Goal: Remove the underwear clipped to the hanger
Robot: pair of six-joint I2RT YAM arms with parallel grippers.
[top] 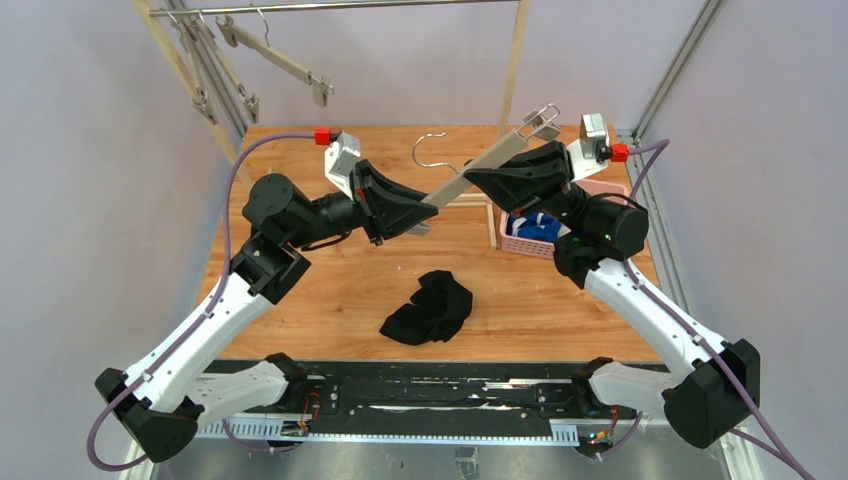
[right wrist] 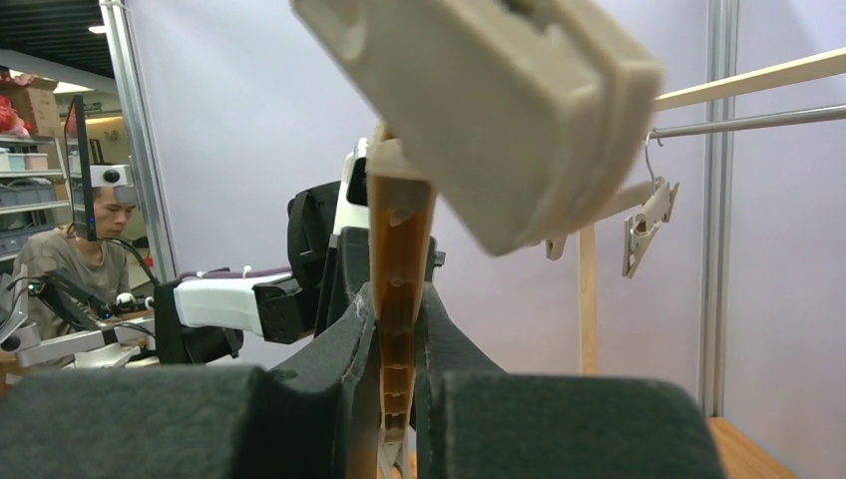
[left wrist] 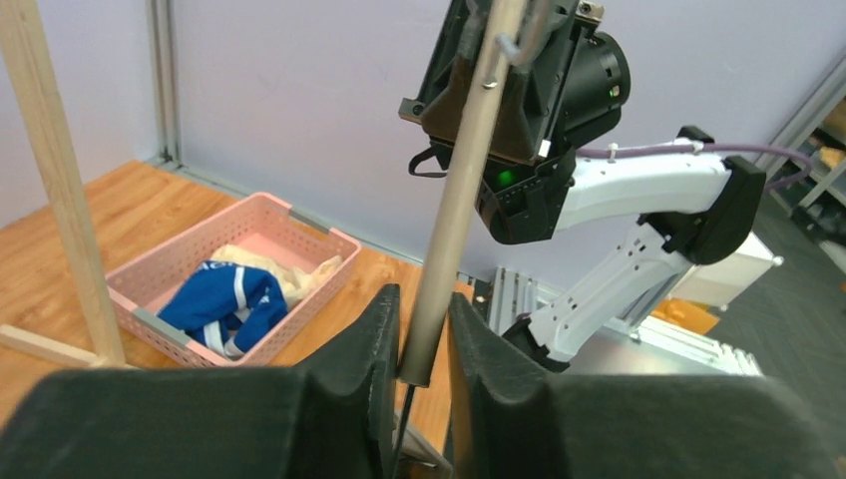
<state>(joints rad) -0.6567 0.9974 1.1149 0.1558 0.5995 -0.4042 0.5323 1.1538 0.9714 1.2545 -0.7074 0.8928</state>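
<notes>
From above, the hanger (top: 500, 155) is in the air over the far half of the table (top: 330, 290), tilted, with its clip (top: 540, 122) at the higher end toward the far right corner. No cloth hangs on it. The right gripper (top: 472, 178) holds the bar near its middle, and the left gripper (top: 428, 212) is at the lower end. The black underwear (top: 430, 305) lies crumpled on the table, about in the middle between the left and right edges and closer to the near edge. A pink basket (top: 520, 245) stands by the right edge, and the blue underwear (top: 540, 230) is inside it. In the left wrist view, the two fingers stand a little apart on both sides of the bar's end. I cannot tell if they press it. The cream underwear (left wrist: 289, 274) lies in the basket, touching the blue one. In the right wrist view, both fingers are pressed firmly against the hanger bar, and the clip is large and blurred above them.
</notes>
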